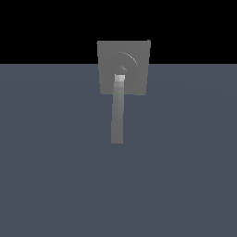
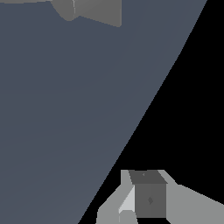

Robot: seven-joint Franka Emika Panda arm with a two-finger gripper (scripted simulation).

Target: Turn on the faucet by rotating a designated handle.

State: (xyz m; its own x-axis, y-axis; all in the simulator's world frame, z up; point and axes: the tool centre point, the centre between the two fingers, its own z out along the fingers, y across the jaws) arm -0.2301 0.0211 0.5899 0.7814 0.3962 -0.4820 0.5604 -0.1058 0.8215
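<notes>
Flat blue-grey ground under black sky holds the faucet (image 1: pixel 123 65), its handle (image 1: pixel 118 113) reaching from the block's centre toward the camera; the gripper (image 2: pixel 146 197), state unclear, sits well apart, so approaching the handle likely comes next.

A square grey faucet (image 1: pixel 123 67) stands on the blue-grey floor (image 1: pixel 55 162), its long thin handle (image 1: pixel 118 113) reaching toward the camera.
</notes>
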